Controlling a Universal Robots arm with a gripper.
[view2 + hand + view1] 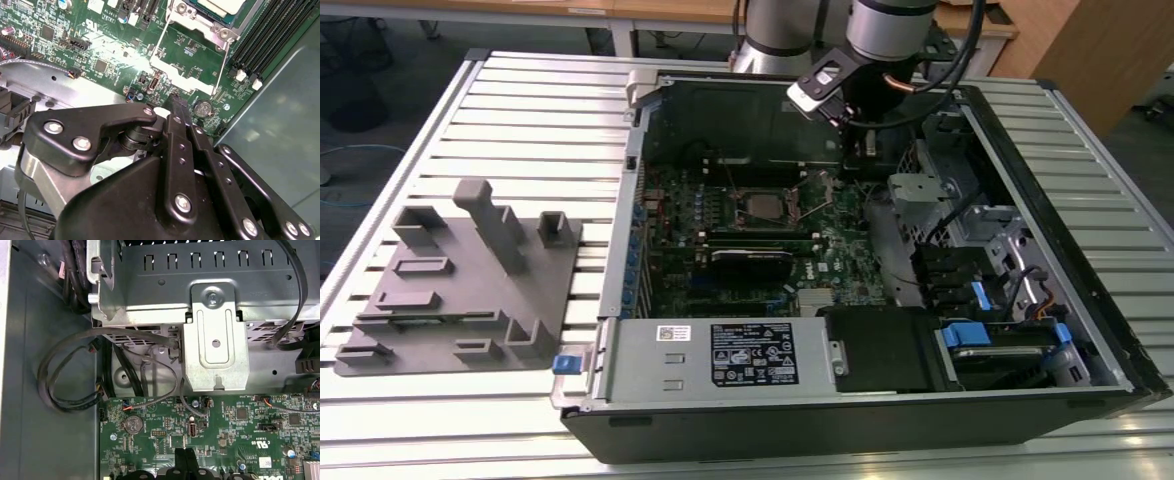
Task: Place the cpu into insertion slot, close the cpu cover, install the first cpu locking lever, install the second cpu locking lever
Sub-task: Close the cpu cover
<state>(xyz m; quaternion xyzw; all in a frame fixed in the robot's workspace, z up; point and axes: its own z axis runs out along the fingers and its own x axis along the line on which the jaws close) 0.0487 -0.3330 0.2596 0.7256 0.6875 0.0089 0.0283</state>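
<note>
A slatted metal table (520, 100) bears an open computer case (720, 432) and, just beside it, a grey moulded fixture (454, 300).

The cpu (761, 205) has a dull silver-grey metal face, the circuit board (160, 437) is glossy green, the gripper (176, 105) is matt black with shiny metal screw heads, the table (534, 110) is ribbed pale metal, and the fixture (454, 290) at the exterior view's left looks matt grey plastic.

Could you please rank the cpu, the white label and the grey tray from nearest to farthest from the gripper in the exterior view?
From the gripper:
1. cpu: near the view's centre.
2. white label: lower centre.
3. grey tray: far off at the exterior view's left.
</note>
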